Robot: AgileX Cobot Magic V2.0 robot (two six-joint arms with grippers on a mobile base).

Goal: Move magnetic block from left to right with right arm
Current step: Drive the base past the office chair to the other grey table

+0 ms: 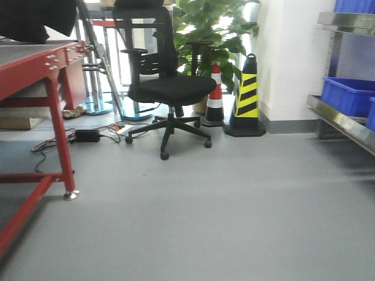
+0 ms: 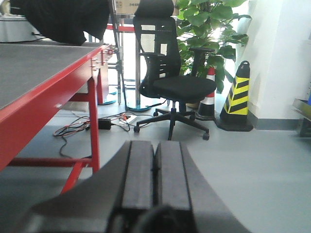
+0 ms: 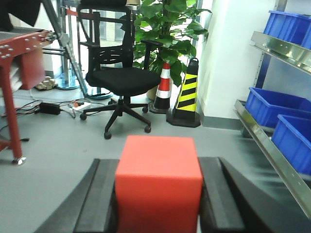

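The magnetic block (image 3: pixel 159 182), a plain matte red cube, fills the gap between the two black fingers of my right gripper (image 3: pixel 159 167), which is shut on it and holds it up above the grey floor. In the left wrist view my left gripper (image 2: pixel 155 145) is shut, its two grey pads pressed together with nothing between them, and it hangs beside the red table (image 2: pixel 46 90). Neither gripper nor the block shows in the front-facing view.
A red-framed table (image 1: pixel 50 73) with a grey top stands at the left. A black office chair (image 1: pixel 170 88), a potted plant (image 1: pixel 214 35), a red-white cone (image 1: pixel 215 96) and a yellow-black cone (image 1: pixel 247 93) stand ahead. Blue bins (image 3: pixel 272 107) sit on a metal shelf at the right. Cables (image 1: pixel 88 136) lie on the floor.
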